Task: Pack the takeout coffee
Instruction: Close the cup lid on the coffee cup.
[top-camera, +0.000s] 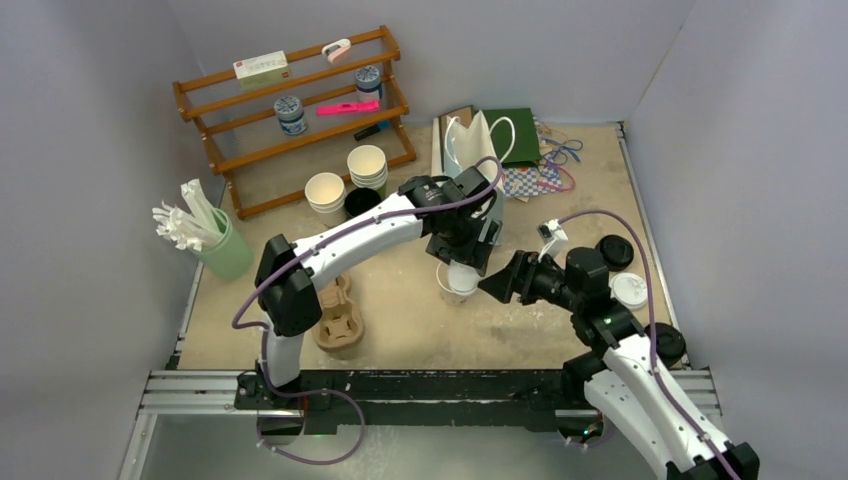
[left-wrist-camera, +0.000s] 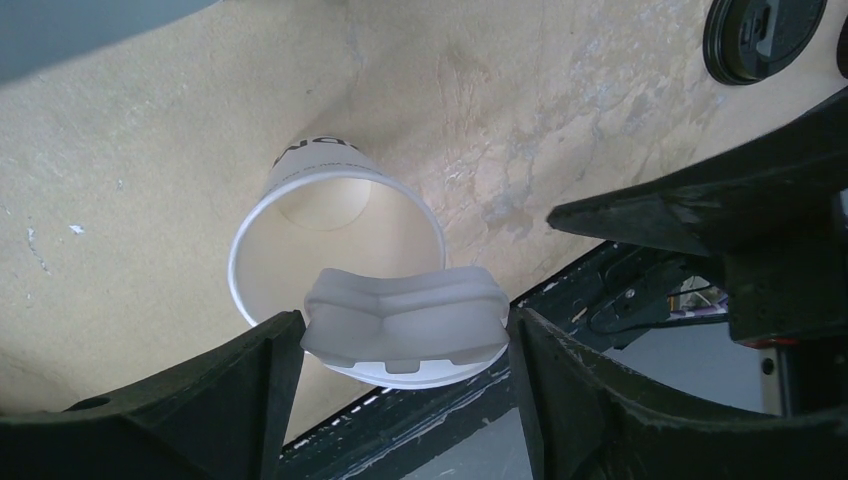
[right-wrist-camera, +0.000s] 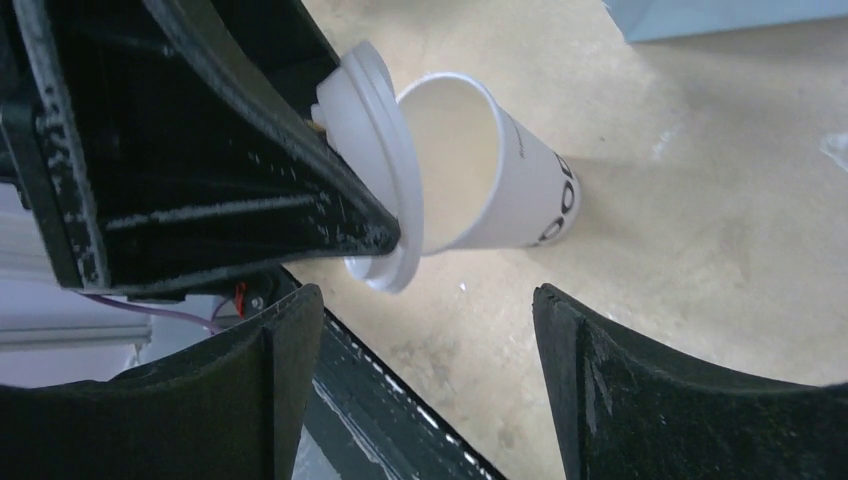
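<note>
A cream-white paper cup (top-camera: 455, 288) stands upright and lidless at the middle of the table; its open mouth also shows in the left wrist view (left-wrist-camera: 335, 235) and the right wrist view (right-wrist-camera: 500, 170). My left gripper (top-camera: 462, 255) (left-wrist-camera: 405, 320) hangs right over the cup's near rim, shut on a white plastic lid (left-wrist-camera: 400, 330) (right-wrist-camera: 375, 150), which bows between the fingers and tilts against the rim. My right gripper (top-camera: 500, 283) (right-wrist-camera: 430, 310) stands open just right of the cup, nothing between its fingers. No black lidded cup shows.
A brown pulp carrier (top-camera: 340, 320) lies at the front left. Stacked lidless cups (top-camera: 367, 165) and a wooden rack (top-camera: 290, 110) stand behind, a green holder of stirrers (top-camera: 225, 248) at the left. Paper bags (top-camera: 480, 140) lie at the back. Loose black lids (top-camera: 612, 250) (left-wrist-camera: 760, 35) and a white lid (top-camera: 630, 290) sit right.
</note>
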